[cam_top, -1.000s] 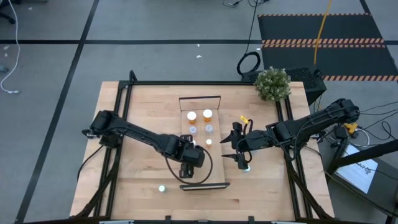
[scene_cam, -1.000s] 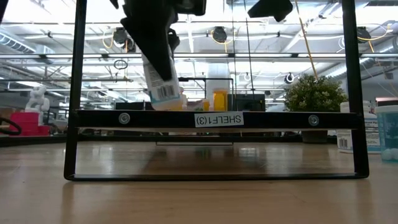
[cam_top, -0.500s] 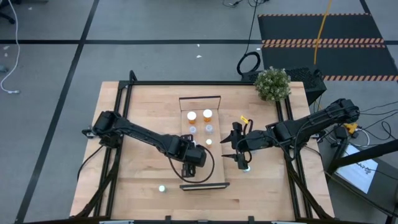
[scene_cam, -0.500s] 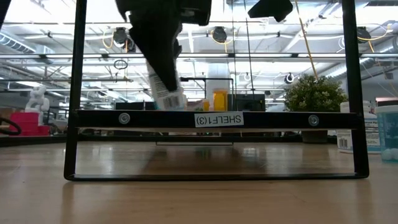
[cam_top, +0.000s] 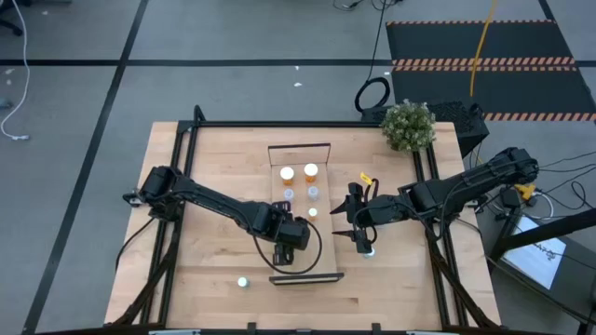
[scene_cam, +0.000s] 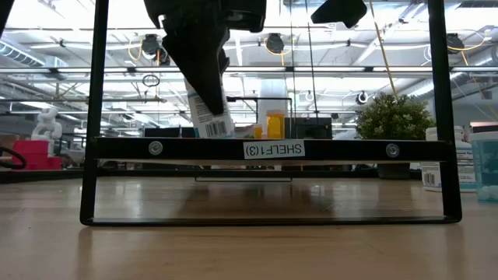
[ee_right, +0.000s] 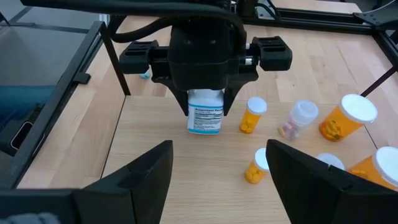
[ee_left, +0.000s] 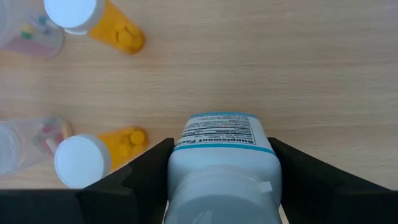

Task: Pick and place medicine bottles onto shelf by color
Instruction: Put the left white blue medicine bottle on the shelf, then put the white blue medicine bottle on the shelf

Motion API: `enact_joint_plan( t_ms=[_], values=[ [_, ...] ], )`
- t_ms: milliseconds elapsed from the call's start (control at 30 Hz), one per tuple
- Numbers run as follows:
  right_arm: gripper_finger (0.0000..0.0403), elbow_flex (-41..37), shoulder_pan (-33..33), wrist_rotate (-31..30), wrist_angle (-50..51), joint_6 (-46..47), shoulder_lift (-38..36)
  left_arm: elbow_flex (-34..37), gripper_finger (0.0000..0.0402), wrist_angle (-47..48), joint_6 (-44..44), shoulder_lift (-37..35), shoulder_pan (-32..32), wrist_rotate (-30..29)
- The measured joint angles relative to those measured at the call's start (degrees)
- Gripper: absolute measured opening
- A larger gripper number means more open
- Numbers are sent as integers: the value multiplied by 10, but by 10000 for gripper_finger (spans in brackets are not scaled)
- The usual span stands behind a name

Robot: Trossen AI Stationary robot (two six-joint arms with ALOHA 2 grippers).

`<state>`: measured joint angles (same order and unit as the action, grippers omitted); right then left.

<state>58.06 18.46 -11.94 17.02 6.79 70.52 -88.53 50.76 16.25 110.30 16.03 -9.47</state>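
Your left pincer [cam_top: 289, 233] is clamped on a white plastic medicine bottle with a printed label [ee_left: 222, 163], its two dark fingers [ee_left: 134, 180] pressed against the bottle's sides. It holds the bottle over the long light-wood shelf board with dark end rails [cam_top: 321, 177], towards the end nearest the worktop's front edge. In the low view the bottle [scene_cam: 210, 117] hangs tilted, its base about level with the shelf's black labelled front rail [scene_cam: 268, 148]; whether it touches the board cannot be told.

Just beyond the held bottle, two small orange bottles with white caps [ee_left: 93, 155] stand on the shelf, with pale clear bottles [ee_left: 25, 140] beside them. Larger orange bottles [cam_top: 310, 171] stand at the far end.

Your right pincer [cam_top: 361, 240] waits beside the shelf with its fingers spread wide and nothing between them. A small pale bottle [cam_top: 242, 282] sits alone on the wooden worktop [cam_top: 214, 167] near the front edge. A green potted plant [cam_top: 408, 125] occupies the far right corner.
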Motion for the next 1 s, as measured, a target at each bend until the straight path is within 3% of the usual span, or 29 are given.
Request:
enact_joint_plan(
  t_ms=[167,533,767,1000],
  values=[
    [251,0,0,0,0,0,0,0,248,-1,0,0,0,0],
    [251,0,0,0,0,0,0,0,318,-28,14,0,0,0],
    [251,0,0,0,0,1,0,0,323,-30,40,-17,0,30],
    [251,0,0,0,1,19,0,0,324,-29,59,-83,1,25]
  ],
)
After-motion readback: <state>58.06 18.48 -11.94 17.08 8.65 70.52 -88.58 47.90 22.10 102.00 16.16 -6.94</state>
